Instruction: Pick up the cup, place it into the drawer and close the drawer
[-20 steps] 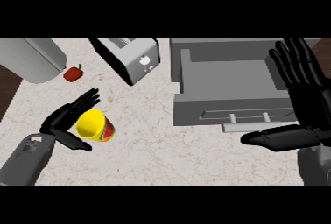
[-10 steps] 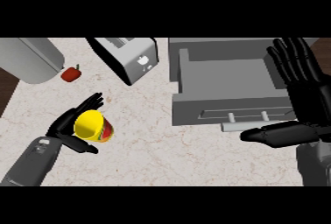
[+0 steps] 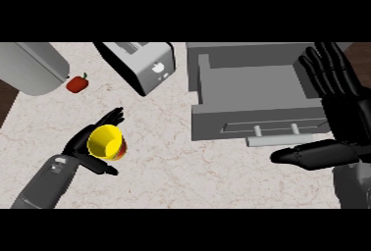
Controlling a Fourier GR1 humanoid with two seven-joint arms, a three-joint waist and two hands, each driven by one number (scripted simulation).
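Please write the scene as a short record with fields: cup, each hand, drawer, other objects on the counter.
cup: yellow cup, tilted, at the left hand
left hand: left hand around the cup, fingers and thumb on either side of it
right hand: right hand open, fingers straight, at the right side of the drawer
drawer: grey drawer pulled open, nothing visible inside, handle toward the robot
other objects: toaster left of the drawer; small red object beside a grey cylinder at far left
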